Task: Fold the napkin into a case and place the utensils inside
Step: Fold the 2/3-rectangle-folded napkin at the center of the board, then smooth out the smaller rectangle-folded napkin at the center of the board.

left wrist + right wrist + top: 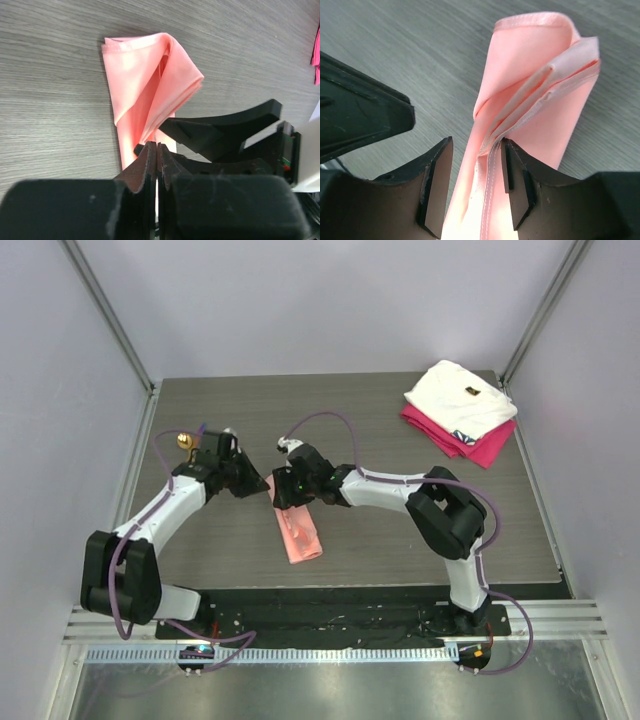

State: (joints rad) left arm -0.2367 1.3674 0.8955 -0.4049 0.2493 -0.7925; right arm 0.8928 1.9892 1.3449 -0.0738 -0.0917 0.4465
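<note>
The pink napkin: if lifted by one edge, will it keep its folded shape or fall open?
Probably it falls open: the napkin is thin, and its layers gape at one end. Its slight shine suggests smooth cloth, so layers may slide apart. It looks light; a push would likely crumple it.

text: none readable in any view
white cloth (450, 390): small dark tag on top, print too small to read; far right of the right pincer (284, 492)
arms (380, 488): no legible marks
</note>
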